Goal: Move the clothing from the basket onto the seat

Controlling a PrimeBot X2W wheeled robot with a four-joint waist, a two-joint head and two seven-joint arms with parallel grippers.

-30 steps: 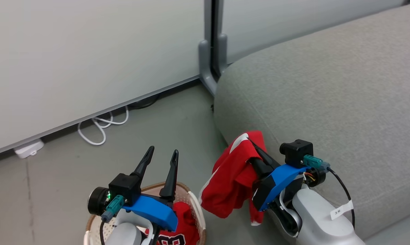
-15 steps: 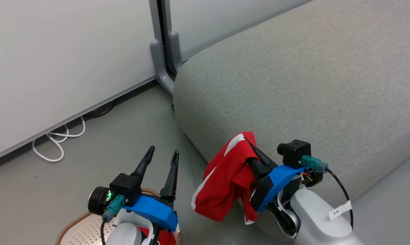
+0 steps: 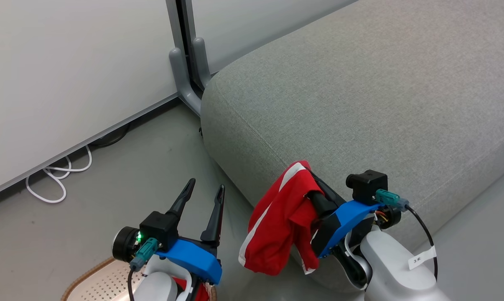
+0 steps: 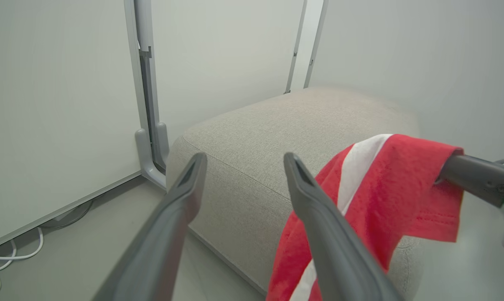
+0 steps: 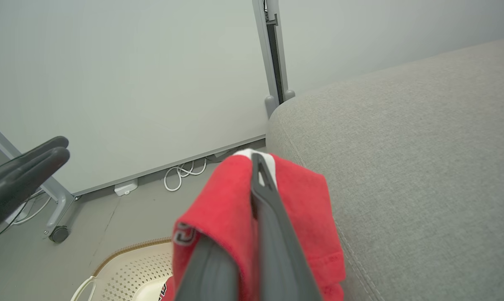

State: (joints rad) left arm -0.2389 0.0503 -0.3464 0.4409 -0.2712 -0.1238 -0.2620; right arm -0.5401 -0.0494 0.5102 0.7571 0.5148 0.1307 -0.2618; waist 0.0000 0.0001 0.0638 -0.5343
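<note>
Right arm (image 3: 396, 267) aslant, clothing (image 3: 279, 221) beside seat (image 3: 360, 104) edge.

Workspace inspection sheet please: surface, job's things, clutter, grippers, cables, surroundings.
Surface: grey seat, no clothing on top yet; grey floor.
Job's things: red garment hangs from the right gripper at the seat's near corner; second red garment in the basket on the floor.
Clutter: nothing seen.
Grippers: left gripper open, empty; right shut on the red garment.
Cables: white cable looped on the floor by the wall.
Surroundings: pale wall panels, grey post.

Left fingers (image 3: 215, 217) wide apart, right fingers (image 5: 273, 234) tight together
</note>
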